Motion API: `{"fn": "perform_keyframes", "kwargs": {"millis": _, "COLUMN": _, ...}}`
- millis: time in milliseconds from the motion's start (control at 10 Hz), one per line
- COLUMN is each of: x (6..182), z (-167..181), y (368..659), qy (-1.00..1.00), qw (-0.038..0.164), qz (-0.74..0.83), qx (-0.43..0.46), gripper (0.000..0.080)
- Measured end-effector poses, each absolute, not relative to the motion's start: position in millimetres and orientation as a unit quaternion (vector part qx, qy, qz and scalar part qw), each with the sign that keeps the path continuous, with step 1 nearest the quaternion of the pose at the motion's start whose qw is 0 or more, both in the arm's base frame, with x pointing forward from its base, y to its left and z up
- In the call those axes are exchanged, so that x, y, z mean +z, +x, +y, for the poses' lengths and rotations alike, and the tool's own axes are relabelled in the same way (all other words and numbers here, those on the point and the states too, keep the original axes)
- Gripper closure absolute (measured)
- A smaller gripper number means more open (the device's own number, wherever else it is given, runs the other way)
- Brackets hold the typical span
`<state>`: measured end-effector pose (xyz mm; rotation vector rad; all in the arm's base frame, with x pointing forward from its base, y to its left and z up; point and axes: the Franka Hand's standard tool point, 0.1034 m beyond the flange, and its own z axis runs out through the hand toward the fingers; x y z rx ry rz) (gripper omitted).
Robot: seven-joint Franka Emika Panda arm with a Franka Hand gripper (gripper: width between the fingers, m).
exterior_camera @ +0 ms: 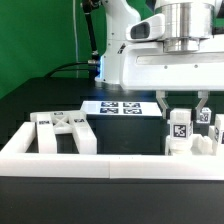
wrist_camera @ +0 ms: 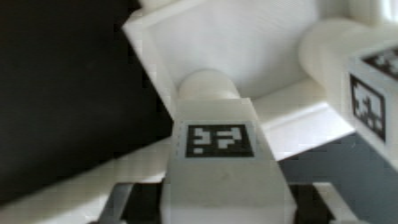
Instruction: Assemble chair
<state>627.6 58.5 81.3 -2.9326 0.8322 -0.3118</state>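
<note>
The gripper (exterior_camera: 181,113) hangs low over the work area, its two fingers clenched on a square post (exterior_camera: 180,130) of the chair. The post stands upright between the jaws, and its black-and-white tag faces the exterior camera. In the wrist view the post (wrist_camera: 217,120) rises out from between the dark finger pads (wrist_camera: 306,197), with its tag in plain sight.

Just beside the gripper, on the exterior view's right, stands another tagged part (exterior_camera: 207,124) of the chair. It is close to the held post, but whether the two touch cannot be told. The wrist view shows this neighbour (wrist_camera: 365,90) as a blurred white block with a tag on its face.

Behind the gripper, toward the arm's base, the marker board (exterior_camera: 120,107) lies flat on the black table (exterior_camera: 45,100). Well apart from the gripper, on the exterior view's left, a cluster of white frame pieces (exterior_camera: 60,130) sits. In front of the gripper, nearer the exterior camera, the long white rail (exterior_camera: 110,162) runs across the scene.
</note>
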Motion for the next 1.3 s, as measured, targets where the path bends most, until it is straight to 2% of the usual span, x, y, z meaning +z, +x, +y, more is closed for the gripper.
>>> {"fn": "perform_keyframes", "kwargs": {"millis": 400, "x": 81.0, "z": 58.3, "y": 627.3, "qy": -0.874, "qw": 0.06, "qz": 0.474, "qx": -0.085, "gripper": 0.0508}}
{"fn": "perform_keyframes", "kwargs": {"millis": 700, "x": 81.4, "z": 57.0, "y": 627.4, "qy": -0.828, "qw": 0.069, "qz": 0.552, "qx": -0.072, "gripper": 0.0508}}
{"fn": "perform_keyframes", "kwargs": {"millis": 800, "x": 81.1, "z": 57.8, "y": 627.3, "qy": -0.824, "qw": 0.071, "qz": 0.558, "qx": -0.072, "gripper": 0.0455}}
{"fn": "perform_keyframes", "kwargs": {"millis": 900, "x": 81.0, "z": 57.8, "y": 627.3, "qy": -0.828, "qw": 0.07, "qz": 0.552, "qx": -0.072, "gripper": 0.0319}}
{"fn": "perform_keyframes", "kwargs": {"millis": 1000, "x": 81.1, "z": 57.7, "y": 627.4, "qy": -0.838, "qw": 0.069, "qz": 0.536, "qx": -0.074, "gripper": 0.0319}}
{"fn": "perform_keyframes", "kwargs": {"millis": 1100, "x": 81.0, "z": 57.5, "y": 627.5, "qy": -0.851, "qw": 0.067, "qz": 0.515, "qx": -0.077, "gripper": 0.0188}}
{"fn": "perform_keyframes", "kwargs": {"millis": 1300, "x": 80.2, "z": 58.9, "y": 626.8, "qy": -0.894, "qw": 0.06, "qz": 0.435, "qx": -0.087, "gripper": 0.0162}}
